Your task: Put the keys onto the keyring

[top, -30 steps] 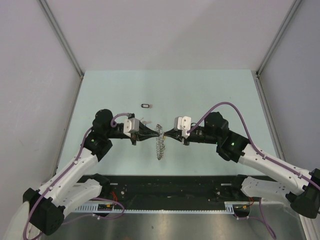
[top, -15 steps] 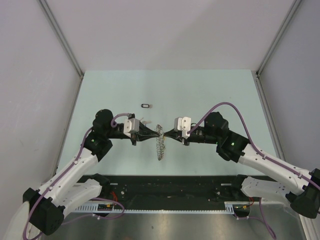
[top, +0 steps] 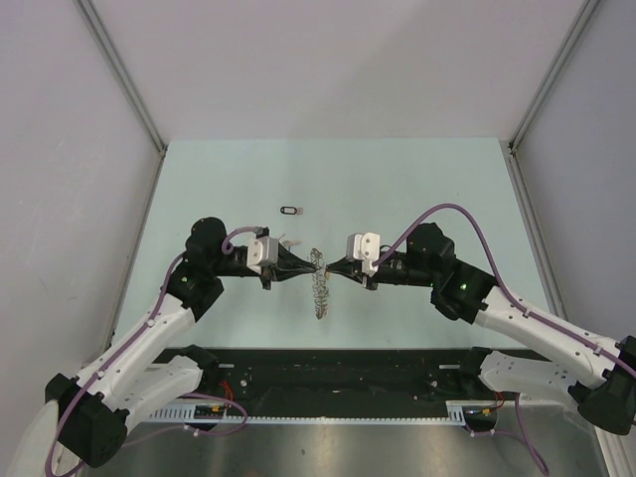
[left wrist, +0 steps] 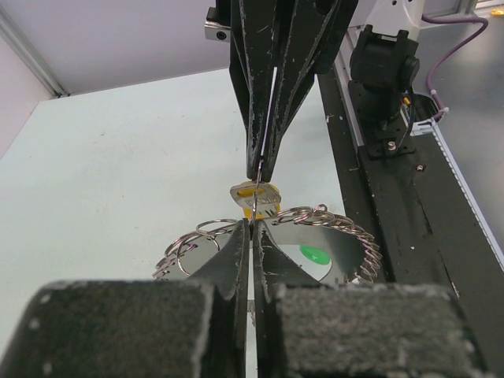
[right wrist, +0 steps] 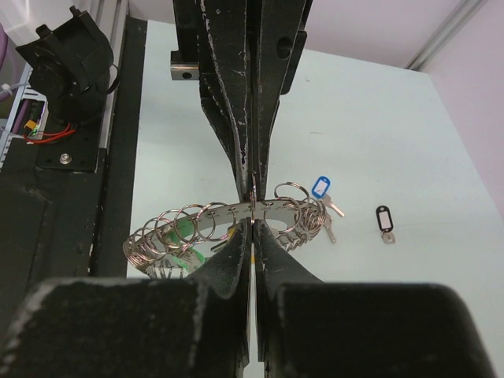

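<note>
The keyring (top: 318,288), a silver band hung with many small split rings, is held up between both arms at the table's middle. My left gripper (left wrist: 253,227) is shut on a thin split ring at the keyring's (left wrist: 339,224) rim. Tip to tip with it, my right gripper (left wrist: 260,175) is shut on the yellow-tagged key (left wrist: 255,198) at that same ring. Under the band lies a green tag (left wrist: 313,254). A blue-tagged key (right wrist: 319,187) lies loose on the table. A black-tagged key (right wrist: 383,219) lies loose on the table.
The black-tagged key (top: 290,210) lies behind the left arm, apart from everything else. Pale walls with metal corner posts close in the table on three sides. A black rail (top: 338,373) with cables runs along the near edge.
</note>
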Robot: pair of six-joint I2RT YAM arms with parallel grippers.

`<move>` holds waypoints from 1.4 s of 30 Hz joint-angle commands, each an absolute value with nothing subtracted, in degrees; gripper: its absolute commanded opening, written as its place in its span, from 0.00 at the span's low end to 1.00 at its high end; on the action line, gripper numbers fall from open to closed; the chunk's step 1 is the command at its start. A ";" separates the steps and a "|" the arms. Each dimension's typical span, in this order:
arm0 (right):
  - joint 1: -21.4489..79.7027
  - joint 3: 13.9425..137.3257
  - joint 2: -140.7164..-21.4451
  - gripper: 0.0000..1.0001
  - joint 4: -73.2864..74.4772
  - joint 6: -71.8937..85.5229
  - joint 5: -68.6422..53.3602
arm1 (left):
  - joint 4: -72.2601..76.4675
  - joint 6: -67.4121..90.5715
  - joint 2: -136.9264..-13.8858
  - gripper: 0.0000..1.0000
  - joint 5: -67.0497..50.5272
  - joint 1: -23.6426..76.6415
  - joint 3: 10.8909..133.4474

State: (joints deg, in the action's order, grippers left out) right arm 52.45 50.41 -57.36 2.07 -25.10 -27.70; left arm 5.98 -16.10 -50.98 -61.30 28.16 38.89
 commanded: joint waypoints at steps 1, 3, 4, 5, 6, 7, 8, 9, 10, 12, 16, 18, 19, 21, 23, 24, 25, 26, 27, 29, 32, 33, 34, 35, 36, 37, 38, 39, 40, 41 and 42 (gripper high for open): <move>52.82 52.12 -55.99 0.00 1.49 -24.52 -28.30 | 6.94 -18.37 -49.75 0.00 -61.08 28.39 39.90; 52.73 52.12 -56.07 0.00 1.32 -24.52 -28.48 | 6.94 -18.28 -49.66 0.00 -61.00 28.39 39.90; 52.73 52.03 -56.07 0.00 1.23 -24.43 -28.48 | 6.94 -18.28 -49.66 0.00 -61.00 28.39 39.90; 52.73 52.12 -56.16 0.00 1.23 -24.35 -28.65 | 6.86 -18.28 -49.75 0.00 -61.17 28.39 39.99; 52.73 52.12 -56.25 0.00 1.14 -24.35 -28.74 | 7.03 -18.28 -49.57 0.00 -61.17 28.48 39.90; 52.73 52.12 -56.16 0.00 1.14 -24.35 -28.83 | 7.03 -18.19 -49.57 0.00 -61.08 28.48 39.90; 52.73 52.03 -56.42 0.00 1.06 -24.26 -28.83 | 7.03 -18.19 -49.57 0.00 -61.17 28.48 39.90; 52.65 52.03 -56.34 0.00 1.05 -24.17 -28.83 | 7.03 -18.19 -49.66 0.00 -61.26 28.48 39.90; 52.73 52.12 -56.42 0.00 0.88 -24.17 -28.83 | 7.03 -18.19 -49.66 0.00 -61.35 28.48 39.90; 52.73 52.03 -56.60 0.00 0.79 -23.91 -28.57 | 7.03 -18.19 -49.57 0.00 -61.35 28.56 39.90; 52.73 52.03 -56.95 0.00 0.62 -23.64 -28.30 | 7.03 -18.19 -49.57 0.00 -61.52 28.56 39.90; 52.73 52.12 -57.13 0.00 0.53 -23.55 -28.48 | 7.03 -18.19 -49.48 0.00 -61.52 28.56 39.90; 52.73 52.12 -57.22 0.00 0.61 -23.47 -28.65 | 7.03 -18.19 -49.48 0.00 -61.52 28.56 39.82; 52.73 52.12 -57.39 0.00 0.61 -23.47 -28.65 | 6.94 -18.19 -49.57 0.01 -61.61 28.56 39.81; 52.73 52.03 -57.39 0.00 0.61 -23.47 -28.57 | 7.03 -18.19 -49.66 0.00 -61.79 28.65 39.90; 52.73 52.12 -57.48 0.00 0.62 -23.47 -28.56 | 7.12 -18.19 -49.66 0.01 -61.87 28.57 39.90; 52.65 52.12 -57.48 0.00 0.62 -23.47 -28.48 | 7.12 -18.19 -49.66 0.00 -61.87 28.65 39.90; 52.73 52.03 -57.57 0.00 0.53 -23.38 -28.39 | 7.12 -18.19 -49.57 0.01 -62.05 28.65 39.82; 52.73 52.12 -57.66 0.00 0.61 -23.38 -28.21 | 7.12 -18.11 -49.66 0.00 -62.05 28.65 39.90; 52.73 52.03 -57.74 0.00 0.62 -23.29 -28.21 | 7.12 -18.19 -49.66 0.00 -61.96 28.65 39.90; 52.73 52.12 -57.83 0.00 0.61 -23.29 -28.13 | 7.12 -18.11 -49.57 0.00 -61.88 28.65 39.82; 52.73 52.12 -57.83 0.00 0.53 -23.29 -28.04 | 7.21 -18.19 -49.57 0.00 -61.88 28.65 39.81; 52.73 52.03 -57.66 0.00 0.53 -23.20 -28.04 | 7.21 -18.19 -49.66 0.01 -61.96 28.65 39.81; 52.73 52.12 -57.66 0.00 0.61 -23.20 -27.95 | 7.21 -18.11 -49.66 0.00 -61.88 28.65 39.90; 52.73 52.03 -57.66 0.00 0.53 -23.20 -27.95 | 7.21 -18.19 -49.57 0.01 -61.96 28.57 39.90; 52.73 52.03 -57.57 0.00 0.61 -23.20 -27.86 | 7.21 -18.19 -49.57 0.00 -62.05 28.56 39.82; 52.73 52.12 -57.57 0.00 0.62 -23.20 -27.86 | 7.21 -18.11 -49.74 0.00 -62.05 28.56 39.81; 52.73 52.03 -57.57 0.00 0.53 -23.12 -27.86 | 7.21 -18.11 -49.66 0.00 -62.14 28.74 39.81; 52.73 52.03 -57.66 0.00 0.61 -23.12 -27.77 | 7.21 -18.11 -49.66 0.00 -61.96 28.65 39.81; 52.73 52.12 -57.57 0.00 0.62 -23.20 -27.86 | 7.21 -18.11 -49.75 0.00 -62.05 28.74 39.81; 52.73 52.12 -57.57 0.00 0.62 -23.12 -27.95 | 7.21 -18.11 -49.75 0.00 -61.96 28.65 39.81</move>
